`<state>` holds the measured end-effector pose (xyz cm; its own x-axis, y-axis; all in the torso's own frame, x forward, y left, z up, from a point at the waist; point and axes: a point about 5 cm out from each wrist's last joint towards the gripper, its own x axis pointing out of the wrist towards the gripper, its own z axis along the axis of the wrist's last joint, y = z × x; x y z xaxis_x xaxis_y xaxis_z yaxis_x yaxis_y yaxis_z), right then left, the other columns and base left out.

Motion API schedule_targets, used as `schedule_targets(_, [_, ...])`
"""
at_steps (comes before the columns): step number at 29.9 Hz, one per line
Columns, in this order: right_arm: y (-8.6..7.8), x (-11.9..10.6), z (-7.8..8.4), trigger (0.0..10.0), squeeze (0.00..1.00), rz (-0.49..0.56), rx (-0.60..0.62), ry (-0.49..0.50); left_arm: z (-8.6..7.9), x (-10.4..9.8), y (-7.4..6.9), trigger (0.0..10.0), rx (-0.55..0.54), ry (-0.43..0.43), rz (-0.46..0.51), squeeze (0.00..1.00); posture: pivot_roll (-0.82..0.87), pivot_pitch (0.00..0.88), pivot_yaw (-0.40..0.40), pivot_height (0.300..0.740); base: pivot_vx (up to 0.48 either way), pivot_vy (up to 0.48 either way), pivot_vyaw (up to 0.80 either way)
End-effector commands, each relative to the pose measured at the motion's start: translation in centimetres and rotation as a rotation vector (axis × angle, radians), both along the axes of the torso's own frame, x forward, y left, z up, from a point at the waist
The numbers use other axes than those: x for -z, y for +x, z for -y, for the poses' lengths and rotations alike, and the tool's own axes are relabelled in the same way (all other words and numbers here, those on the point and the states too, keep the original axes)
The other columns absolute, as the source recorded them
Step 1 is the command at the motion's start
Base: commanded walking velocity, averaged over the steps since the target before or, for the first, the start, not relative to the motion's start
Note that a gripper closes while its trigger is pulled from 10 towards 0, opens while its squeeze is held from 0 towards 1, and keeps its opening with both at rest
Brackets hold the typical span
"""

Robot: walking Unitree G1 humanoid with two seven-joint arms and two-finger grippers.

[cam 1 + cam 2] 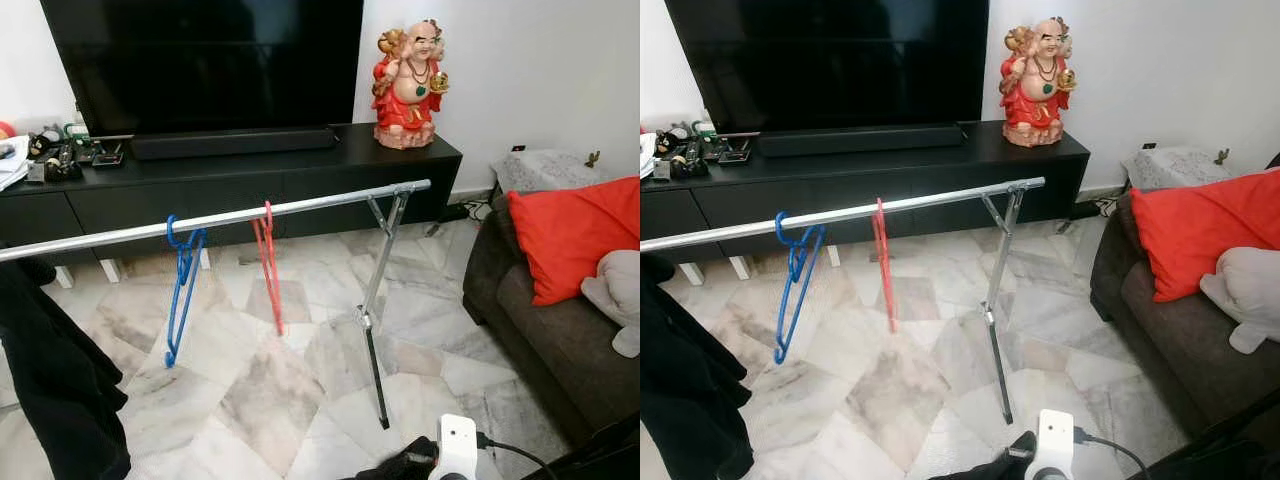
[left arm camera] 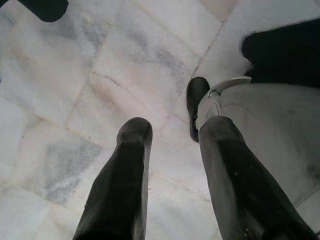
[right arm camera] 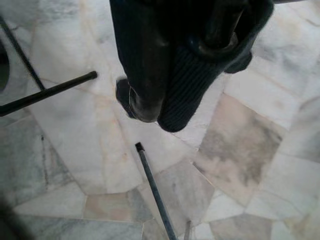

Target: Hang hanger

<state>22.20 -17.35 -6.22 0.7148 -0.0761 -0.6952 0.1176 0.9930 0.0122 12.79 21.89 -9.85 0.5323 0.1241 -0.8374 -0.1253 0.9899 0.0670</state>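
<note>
Nearest, the left gripper hangs over the marble floor, its two black fingers spread apart and empty. The right gripper also points at the floor; whether it is open or closed cannot be told. Beyond, one metal rail carries two hangers, one blue hanger and one red hanger, hanging near each other. Farther back stand one black cabinet, one television and one statue.

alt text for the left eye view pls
A silver rail on a folding stand crosses a living room, with a blue hanger and a red hanger hooked on it side by side. Behind it are a black TV unit with a statue; a sofa with a red cushion is at right.
</note>
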Motion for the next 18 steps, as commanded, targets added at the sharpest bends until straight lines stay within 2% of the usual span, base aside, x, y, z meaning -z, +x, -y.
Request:
schedule_targets(1, [0.28,-0.21,-0.04,10.0,0.0,0.018,-0.014,-0.02,-0.08,0.32,-0.92,10.0,-0.026,-0.005,-0.031,0.0,0.09,0.0,-0.004,0.74,0.0,0.0,0.8])
schedule_targets(13, [0.81,-0.57,0.21,10.0,0.0,0.037,-0.01,-0.014,0.01,0.33,-0.96,10.0,-0.033,-0.009,-0.027,0.0,0.08,0.0,0.0,0.74,0.0,0.0,0.76])
schedule_targets(14, [0.77,-0.53,0.2,10.0,0.0,0.034,0.014,0.014,0.03,0.33,-0.98,10.0,-0.033,-0.009,-0.024,0.0,0.09,0.0,0.004,0.74,0.0,0.0,0.0])
schedule_targets(18, [0.7,-0.47,0.2,10.0,0.0,0.03,0.019,0.019,0.05,0.34,-1.01,10.0,-0.034,-0.01,-0.022,0.0,0.09,0.0,0.005,0.74,0.0,0.0,0.0])
